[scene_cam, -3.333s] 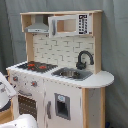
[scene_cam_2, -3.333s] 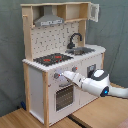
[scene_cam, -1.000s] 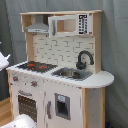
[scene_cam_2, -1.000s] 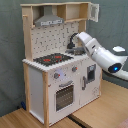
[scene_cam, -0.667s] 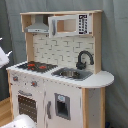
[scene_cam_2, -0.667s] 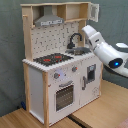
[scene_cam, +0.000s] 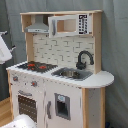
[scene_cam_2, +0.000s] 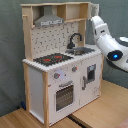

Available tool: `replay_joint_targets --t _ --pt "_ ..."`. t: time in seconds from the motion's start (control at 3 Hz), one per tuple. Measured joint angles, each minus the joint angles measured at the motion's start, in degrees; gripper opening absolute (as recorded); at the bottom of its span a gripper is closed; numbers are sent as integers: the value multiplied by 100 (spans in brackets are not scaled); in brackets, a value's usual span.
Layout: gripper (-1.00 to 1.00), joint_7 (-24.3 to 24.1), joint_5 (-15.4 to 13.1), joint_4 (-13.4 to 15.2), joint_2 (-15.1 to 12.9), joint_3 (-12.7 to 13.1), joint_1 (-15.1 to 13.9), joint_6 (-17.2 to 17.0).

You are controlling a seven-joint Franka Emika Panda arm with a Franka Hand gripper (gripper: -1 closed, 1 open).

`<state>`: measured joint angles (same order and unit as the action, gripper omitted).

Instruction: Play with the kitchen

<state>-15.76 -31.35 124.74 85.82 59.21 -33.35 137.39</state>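
Observation:
The kitchen (scene_cam: 60, 85) (scene_cam_2: 40, 85) is a white and light-wood toy unit that stands upright in both exterior views. It has a black faucet (scene_cam: 84, 59) (scene_cam_2: 75, 40) over a sink (scene_cam: 72, 74), a red-ringed black hob (scene_cam: 36, 66) (scene_cam_2: 52, 59), knobs (scene_cam_2: 56, 76), an oven door (scene_cam_2: 65, 95) and a grey hood (scene_cam: 39, 26). In the second exterior view my white arm (scene_cam_2: 107, 45) rises from the right, and the gripper (scene_cam_2: 93, 19) at its end sits high beside the upper cabinet's right corner. In the first exterior view only a white part of the arm (scene_cam: 4, 49) shows at the left edge.
A grey curtain (scene_cam_2: 10, 50) hangs behind the kitchen. The kitchen stands on a wooden tabletop (scene_cam_2: 100, 112). A small lower cupboard door (scene_cam: 62, 106) sits under the sink. A blurred white object (scene_cam: 20, 121) lies at the first exterior view's bottom left.
The arm has risen from in front of the oven door to the height of the upper cabinets, and it has climbed a little more over the last second. The kitchen has not moved.

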Motion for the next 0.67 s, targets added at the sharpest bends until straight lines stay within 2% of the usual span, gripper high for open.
replay_joint_targets --t 0.67 --pt "100 -685 -362 17 -1 -235 -1 -920"
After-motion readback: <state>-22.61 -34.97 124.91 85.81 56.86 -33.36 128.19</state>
